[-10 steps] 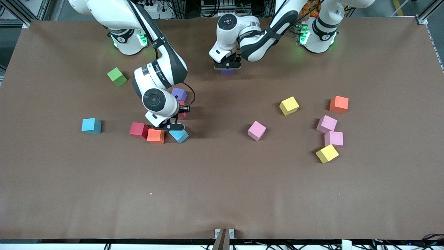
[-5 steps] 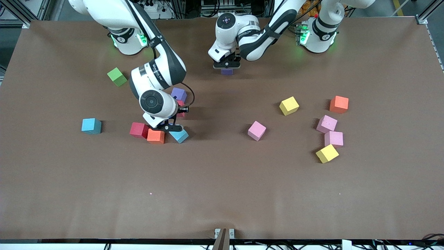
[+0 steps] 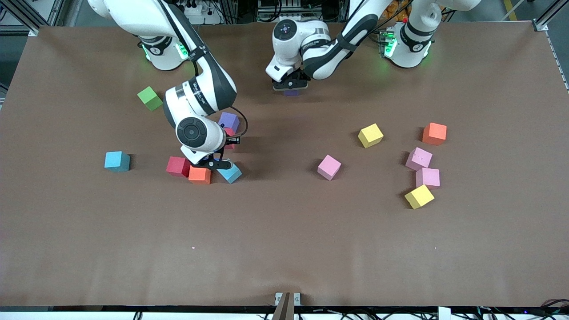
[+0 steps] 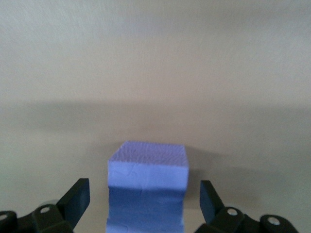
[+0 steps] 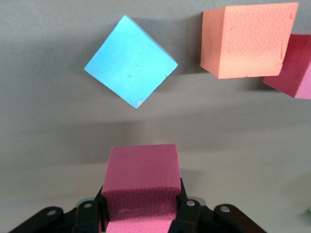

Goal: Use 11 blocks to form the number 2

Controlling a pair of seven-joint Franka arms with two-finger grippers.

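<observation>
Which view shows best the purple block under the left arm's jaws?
The left wrist view: the purple block fills the middle, standing free between the left gripper's open jaws. In the front view only a sliver peeks from under that gripper. The right wrist view misses it entirely.

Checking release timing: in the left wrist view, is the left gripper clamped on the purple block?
No. The left gripper is open, its fingers standing clear of the purple block on both sides.

Left hand (image 4: 146, 204) agape, right hand (image 5: 141, 213) clamped
</observation>
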